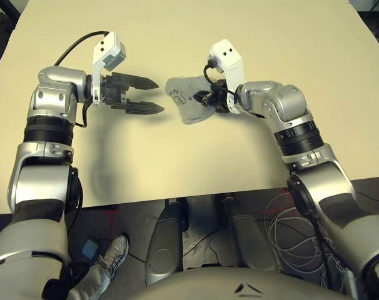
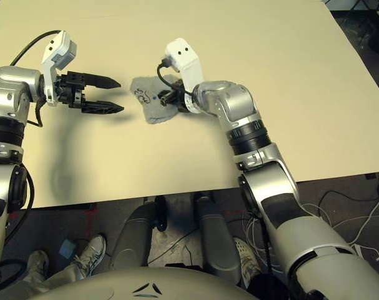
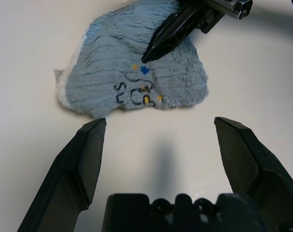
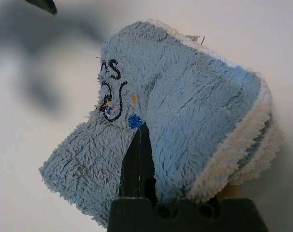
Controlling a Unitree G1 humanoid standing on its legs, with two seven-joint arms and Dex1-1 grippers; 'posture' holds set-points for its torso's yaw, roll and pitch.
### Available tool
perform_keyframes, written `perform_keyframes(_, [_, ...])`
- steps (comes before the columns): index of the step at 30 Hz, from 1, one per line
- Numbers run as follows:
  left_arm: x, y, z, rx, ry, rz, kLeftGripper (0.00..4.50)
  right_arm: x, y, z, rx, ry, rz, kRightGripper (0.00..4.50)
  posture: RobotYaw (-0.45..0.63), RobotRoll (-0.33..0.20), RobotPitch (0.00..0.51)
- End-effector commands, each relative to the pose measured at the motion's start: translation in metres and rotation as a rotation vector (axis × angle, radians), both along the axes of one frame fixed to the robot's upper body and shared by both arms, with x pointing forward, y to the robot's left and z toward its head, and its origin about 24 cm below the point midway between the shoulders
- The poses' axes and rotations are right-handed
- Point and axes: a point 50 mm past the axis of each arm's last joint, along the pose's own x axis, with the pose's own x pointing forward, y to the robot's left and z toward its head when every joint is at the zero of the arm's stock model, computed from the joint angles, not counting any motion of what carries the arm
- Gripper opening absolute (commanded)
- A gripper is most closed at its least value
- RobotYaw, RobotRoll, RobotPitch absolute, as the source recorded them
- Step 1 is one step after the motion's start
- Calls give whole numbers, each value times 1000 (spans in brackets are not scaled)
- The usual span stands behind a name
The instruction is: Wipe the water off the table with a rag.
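While my right gripper (image 2: 167,98) pinches a bunched fold of the rag (image 1: 185,98) between its two black fingers, the rest of the cloth lies spread on the table (image 1: 239,37) ahead of it. Seen along the right wrist, one finger (image 4: 136,164) runs up a crease with the pile humped over it, so the grip looks firm.

My left gripper (image 1: 151,95) hovers just beside the rag's left edge, fingers spread wide and holding nothing, apart from the cloth.

Further out, the tabletop is bare and pale, and I can make out no spots of water on it anywhere. Either they sit under the rag or they are already soaked up; I cannot tell which. My judgement is that the wiping is still at an early stage, with perhaps more passes and the release of the cloth left.

As for materials, the rag is thick, fluffy terry, grey-blue with a paler cream edge where it folds back, irregular in outline, stitched with black squiggly lettering, a small blue dot and a few yellow flecks. It should drag softly. The table is smooth, flat and matte beige.
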Motion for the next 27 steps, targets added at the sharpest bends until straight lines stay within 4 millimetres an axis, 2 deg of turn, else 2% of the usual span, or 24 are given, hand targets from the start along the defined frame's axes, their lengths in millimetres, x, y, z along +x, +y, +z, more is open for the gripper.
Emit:
perform_keyframes(1, [-1,4,-7,-12,22,6,4500,0,-29,-10,-74,23,-64,52,-40,0,299])
perform_keyframes(5, [-2,5,-8,-12,27,10,4500,7,-62,-3,-124,7,-159,51,-43,0,299])
perform_keyframes(8, [-1,5,-8,-11,29,12,4500,12,-79,2,-150,-9,-217,51,-47,0,298])
perform_keyframes(12, [0,5,-8,-10,28,16,4500,16,-84,9,-148,-27,-243,51,-51,0,295])
perform_keyframes(17, [2,4,-6,-7,22,12,4500,14,-56,42,-42,-97,-155,51,-55,0,294])
perform_keyframes(21, [4,8,2,-3,-6,27,4500,5,-17,72,38,-163,-21,51,-59,0,291])
perform_keyframes(25, [6,11,7,-6,-21,39,4500,-4,9,77,58,-168,86,51,-60,0,286])
perform_keyframes(27, [6,14,7,-4,-21,50,4500,-3,22,70,53,-165,113,51,-56,0,285])
